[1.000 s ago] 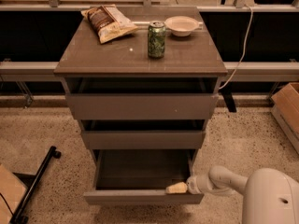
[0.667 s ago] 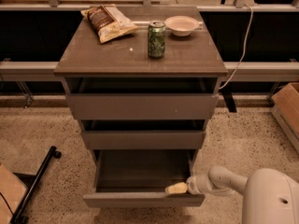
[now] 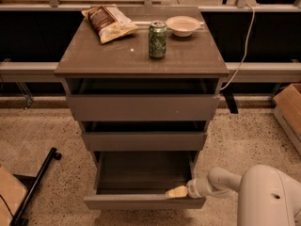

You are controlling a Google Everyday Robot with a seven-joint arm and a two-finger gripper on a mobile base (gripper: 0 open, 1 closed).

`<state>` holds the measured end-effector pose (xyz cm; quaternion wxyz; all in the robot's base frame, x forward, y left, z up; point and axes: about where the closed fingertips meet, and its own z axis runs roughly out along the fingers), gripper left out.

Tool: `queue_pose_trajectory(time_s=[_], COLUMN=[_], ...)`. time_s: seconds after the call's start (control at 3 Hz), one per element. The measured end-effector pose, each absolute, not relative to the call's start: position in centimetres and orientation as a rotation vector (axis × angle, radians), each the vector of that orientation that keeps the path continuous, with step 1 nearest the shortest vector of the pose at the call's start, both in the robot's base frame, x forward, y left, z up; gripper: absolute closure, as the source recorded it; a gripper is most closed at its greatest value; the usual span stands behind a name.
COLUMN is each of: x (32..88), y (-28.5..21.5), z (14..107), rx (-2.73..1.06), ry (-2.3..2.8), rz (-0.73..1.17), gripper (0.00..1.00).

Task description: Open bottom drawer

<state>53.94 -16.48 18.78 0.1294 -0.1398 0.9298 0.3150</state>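
The bottom drawer (image 3: pixel 141 202), lowest in the bench (image 3: pixel 117 55), stands pulled out toward the camera, its flat front facing forward and its long axis running left to right. The white arm (image 3: pixel 221 180) reaches leftward, nearly level, from the bench's lower right. Its pincer (image 3: pixel 178 192) is at the drawer's front rim; apart or together, I cannot tell.
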Motion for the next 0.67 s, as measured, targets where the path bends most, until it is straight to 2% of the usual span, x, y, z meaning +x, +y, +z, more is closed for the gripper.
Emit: queue_pose_trajectory(time_s=[0.67], x=[52.25], y=[-17.73], z=[18.78], rx=[-0.332], ry=[2.771], rz=[0.866], gripper=[0.00])
